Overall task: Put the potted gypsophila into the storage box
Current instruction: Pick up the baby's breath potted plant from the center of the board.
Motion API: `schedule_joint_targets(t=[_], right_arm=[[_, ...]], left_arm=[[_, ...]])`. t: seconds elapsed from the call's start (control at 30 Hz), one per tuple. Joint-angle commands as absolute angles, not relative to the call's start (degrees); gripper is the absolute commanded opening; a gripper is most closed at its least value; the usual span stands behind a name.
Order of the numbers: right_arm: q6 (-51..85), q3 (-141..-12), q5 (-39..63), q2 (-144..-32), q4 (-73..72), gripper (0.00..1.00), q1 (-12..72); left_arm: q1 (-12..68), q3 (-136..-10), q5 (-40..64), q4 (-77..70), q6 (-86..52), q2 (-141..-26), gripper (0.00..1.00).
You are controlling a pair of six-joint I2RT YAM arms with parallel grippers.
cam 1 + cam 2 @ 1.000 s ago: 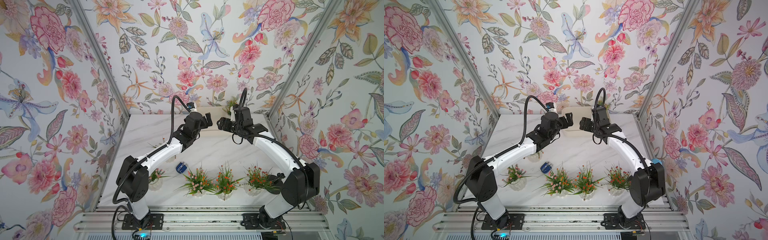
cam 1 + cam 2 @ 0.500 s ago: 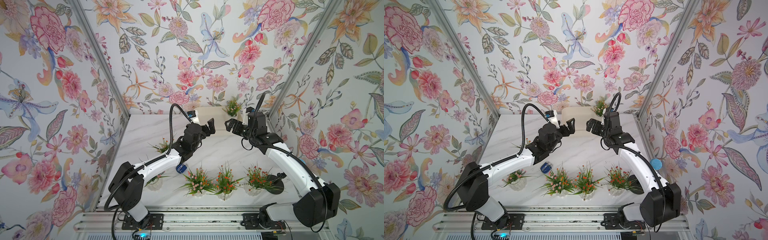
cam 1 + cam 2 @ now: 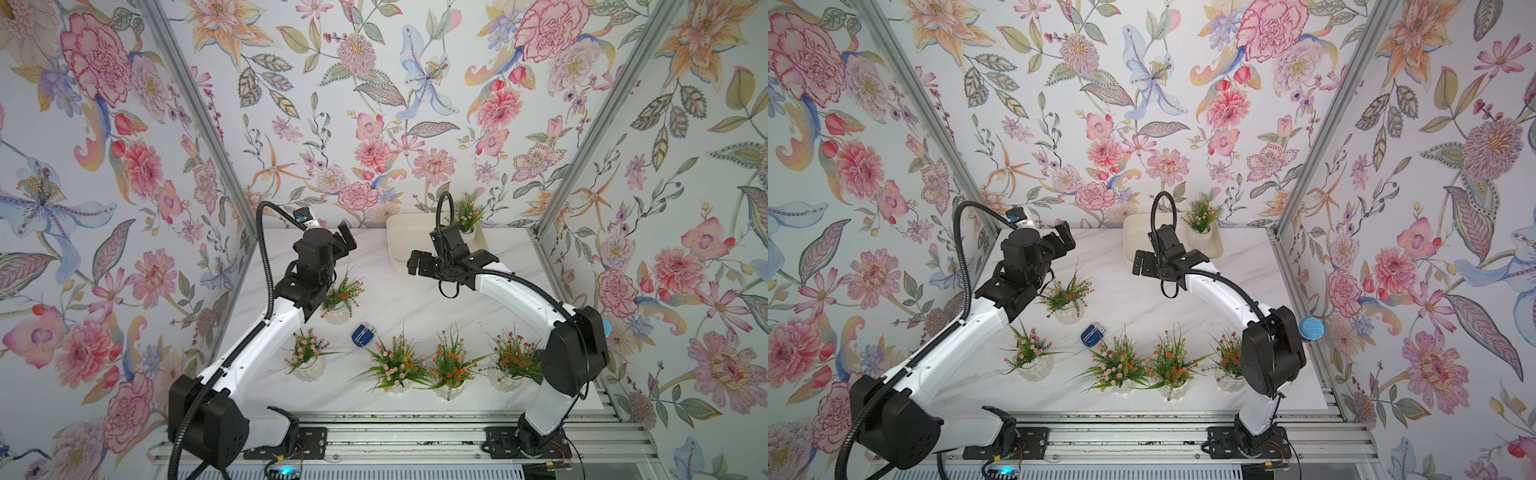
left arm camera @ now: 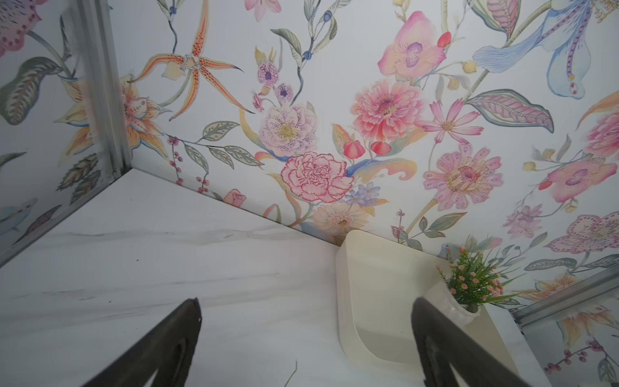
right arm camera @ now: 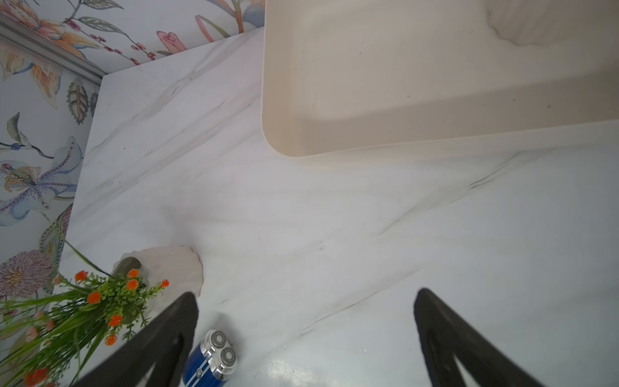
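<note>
Left wrist view shows my left pincer (image 4: 306, 301) spread wide and empty above the worktop (image 4: 167, 254) near its back edge. The box (image 4: 368, 284) sits against that back edge, right of centre, and one pot (image 4: 472, 284) already stands in its back right corner.

My right pincer (image 5: 306, 293) is released too and holds nothing. It hangs over bare marble just in front of the box.

Five pots are not yet in the box. One (image 3: 337, 315) stands left of centre beside my left forearm, and another (image 3: 309, 368) is nearer the front left corner. A front row (image 3: 451, 370) of three runs along the front edge. A shaver (image 3: 363, 334) lies among them, and I leave it alone.

I judge each pot light and hard, with a ribbed wall that should give my pads some bite. The sprigs look soft and springy, so they would bend or slip if pinched, and they probably make the pot top-heavy. I would close on the pot's body below the rim, coming in from the side under the foliage, and keep it upright. The nearest one suits my right pincer.
</note>
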State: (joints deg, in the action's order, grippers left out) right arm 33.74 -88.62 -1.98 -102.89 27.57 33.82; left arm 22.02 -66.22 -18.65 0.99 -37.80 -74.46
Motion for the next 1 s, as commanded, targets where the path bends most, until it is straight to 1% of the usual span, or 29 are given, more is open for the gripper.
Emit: schedule_joint_targets(t=[0.0, 0.13, 0.2, 0.3, 0.37, 0.63, 0.97], right_arm=[[36.8, -91.6, -0.3, -106.7, 29.9, 1.00, 35.6], [37.1, -94.6, 0.1, -111.8, 30.0, 0.99, 39.5], [36.6, -96.8, 1.2, -114.9, 29.9, 0.96, 41.1], [36.6, -99.7, 2.3, -119.3, 29.9, 0.90, 42.7], [37.0, -101.3, 2.2, -121.5, 30.0, 0.87, 43.7], [37.2, -107.0, 3.2, -127.1, 29.9, 0.83, 46.8], [35.8, -114.1, 3.8, -131.6, 29.9, 0.79, 50.7]], left_arm=[[15.9, -62.0, -16.9, 9.3, -34.4, -71.1, 1.00], [8.6, -55.0, -14.1, 10.2, -37.4, -66.8, 1.00], [4.6, -52.1, -13.0, 11.6, -39.5, -65.8, 1.00], [-0.7, -48.7, -8.3, 11.7, -41.3, -65.3, 1.00], [-2.9, -46.9, -5.9, 11.1, -41.2, -65.5, 1.00], [-5.9, -43.1, 0.1, 9.5, -38.7, -69.1, 1.00], [-6.4, -40.7, 6.1, 7.0, -35.1, -73.2, 1.00]])
